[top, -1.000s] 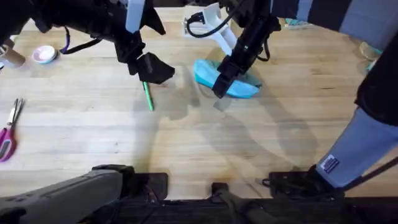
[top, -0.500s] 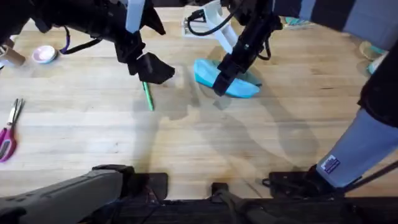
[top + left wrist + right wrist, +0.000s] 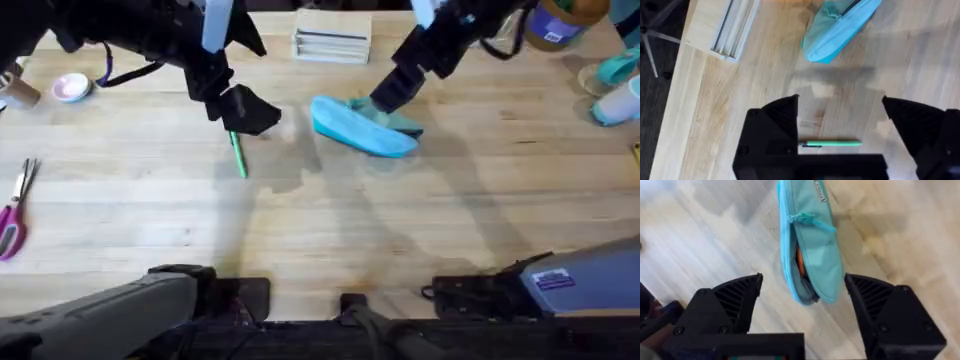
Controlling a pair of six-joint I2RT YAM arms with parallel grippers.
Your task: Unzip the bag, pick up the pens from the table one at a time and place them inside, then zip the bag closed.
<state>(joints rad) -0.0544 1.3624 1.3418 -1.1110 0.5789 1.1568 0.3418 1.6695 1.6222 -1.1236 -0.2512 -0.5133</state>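
Bag [image 3: 812, 255] gapes unzipped, something orange inside; I see both grippers [image 3: 840, 120] [image 3: 802, 295] spread, green pen [image 3: 832, 143] beside bag

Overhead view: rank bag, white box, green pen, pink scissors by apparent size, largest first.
1. Bag, clearly largest.
2. White box.
3. Scissors, partly cut off at the view's edge, so their rank against the box is unsure.
4. Green pen, thinnest; its upper end is hidden under the open left gripper.

- The turquoise bag [image 3: 810, 245] is seen lying on the table [image 3: 700, 235], partly unzipped, something orange visible inside.
- The right gripper [image 3: 802, 302] is held open above it.
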